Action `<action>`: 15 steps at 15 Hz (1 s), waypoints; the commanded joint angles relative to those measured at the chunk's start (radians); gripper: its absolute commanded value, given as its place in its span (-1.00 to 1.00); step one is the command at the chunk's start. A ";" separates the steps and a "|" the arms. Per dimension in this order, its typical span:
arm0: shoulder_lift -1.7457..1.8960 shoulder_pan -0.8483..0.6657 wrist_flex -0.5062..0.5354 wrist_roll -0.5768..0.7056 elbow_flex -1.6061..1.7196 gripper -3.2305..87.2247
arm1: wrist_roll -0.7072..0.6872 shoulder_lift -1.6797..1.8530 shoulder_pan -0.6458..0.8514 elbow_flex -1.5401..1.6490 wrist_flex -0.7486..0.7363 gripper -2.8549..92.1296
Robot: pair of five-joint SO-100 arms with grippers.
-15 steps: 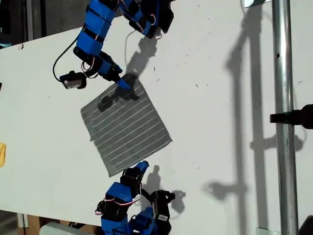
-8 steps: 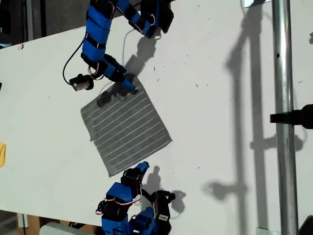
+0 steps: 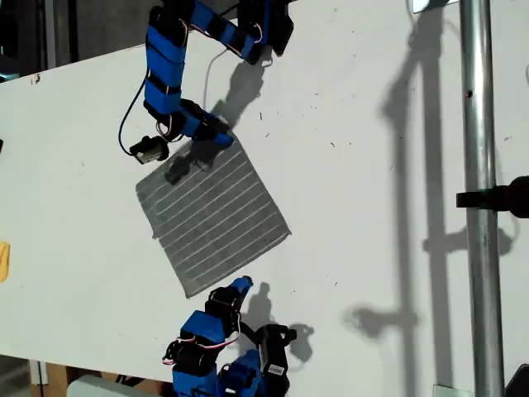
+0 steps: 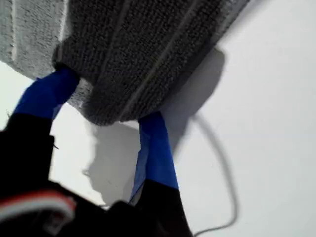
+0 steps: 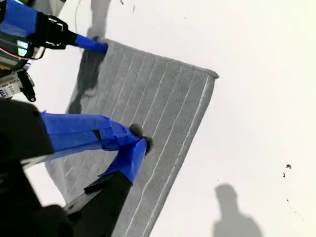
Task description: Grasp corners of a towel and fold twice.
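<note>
The towel (image 3: 213, 217) lies flat on the white desk (image 3: 372, 165), toward the exterior view's left half. It is turned like a diamond to the desk's edges. One corner (image 3: 228, 137) points at the desk edge along the exterior view's top, and the opposite corner (image 3: 189, 294) points at the edge along that view's bottom. The other two corners point to the exterior view's left (image 3: 139, 189) and right (image 3: 289, 236). The cloth looks about square, so no side reads as the longer one. Its white stripes run slantwise, rising from the exterior view's lower left to its upper right.

My first claw (image 3: 221, 137) sits at the corner nearest the top edge. In the first wrist view its two blue fingers (image 4: 155, 143) stand spread, with that rounded grey corner of the towel (image 4: 148, 49) between them and its tip lying over the gap. Whether they press on the cloth I cannot tell.

My second claw (image 3: 241, 285) is near the desk edge at the exterior view's bottom, just beside the towel's lowest corner. In the second wrist view its blue fingers (image 5: 118, 138) come together at the tips, pinching nothing I can make out, with the striped towel (image 5: 163, 98) spread out behind them. The first claw (image 5: 96, 47) shows there at the far corner.

A small yellow thing (image 3: 3, 260) lies at the exterior view's left border, well apart from the towel.
</note>
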 commanded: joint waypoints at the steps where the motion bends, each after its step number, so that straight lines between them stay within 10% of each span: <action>1: 0.029 -0.023 0.006 -0.008 -0.006 -0.99 | -0.025 0.000 -0.014 -0.064 -0.020 -0.82; 8: -0.034 -0.055 -0.072 0.178 -0.026 -0.31 | -0.020 0.008 -0.048 -0.098 0.003 -0.94; 15: -0.359 -0.052 0.012 0.279 -0.337 -0.28 | 0.002 0.008 -0.066 -0.106 0.003 -0.94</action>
